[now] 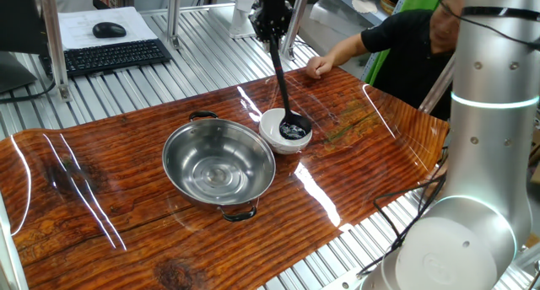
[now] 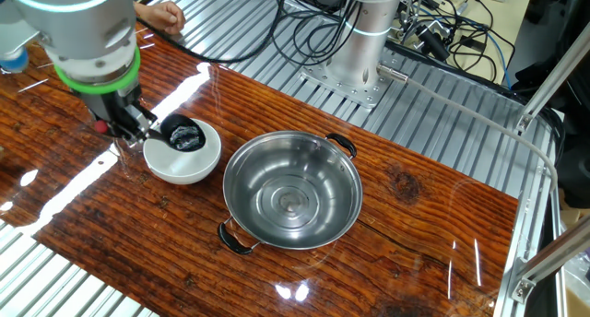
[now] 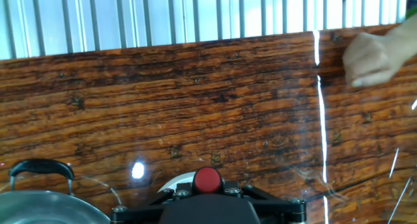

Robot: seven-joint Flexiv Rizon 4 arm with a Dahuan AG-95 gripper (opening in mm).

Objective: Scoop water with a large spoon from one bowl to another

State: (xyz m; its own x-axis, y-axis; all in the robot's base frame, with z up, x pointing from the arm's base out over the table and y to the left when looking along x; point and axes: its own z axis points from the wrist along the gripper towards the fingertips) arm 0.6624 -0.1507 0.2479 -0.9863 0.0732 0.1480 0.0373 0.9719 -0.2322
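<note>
My gripper (image 1: pixel 272 35) is shut on the top of the black ladle's handle (image 1: pixel 279 75), high above the table. The ladle's cup (image 1: pixel 294 128) sits inside the small white bowl (image 1: pixel 274 136). In the other fixed view the cup (image 2: pixel 183 135) lies in the white bowl (image 2: pixel 198 162) and my gripper (image 2: pixel 124 122) is just left of it. The wide steel bowl (image 1: pixel 218 162) stands left of the white bowl, close beside it; it also shows in the other fixed view (image 2: pixel 293 191). Water is not discernible in either bowl. The hand view shows the white bowl's rim (image 3: pixel 172 182) and the steel bowl's dark handle (image 3: pixel 40 167).
A person's hand (image 1: pixel 319 67) rests on the table's far edge behind the white bowl; it also shows in the hand view (image 3: pixel 371 58). A keyboard (image 1: pixel 105 56) and mouse (image 1: pixel 109 29) lie at the back left. Cables (image 2: pixel 313 27) trail by the arm base.
</note>
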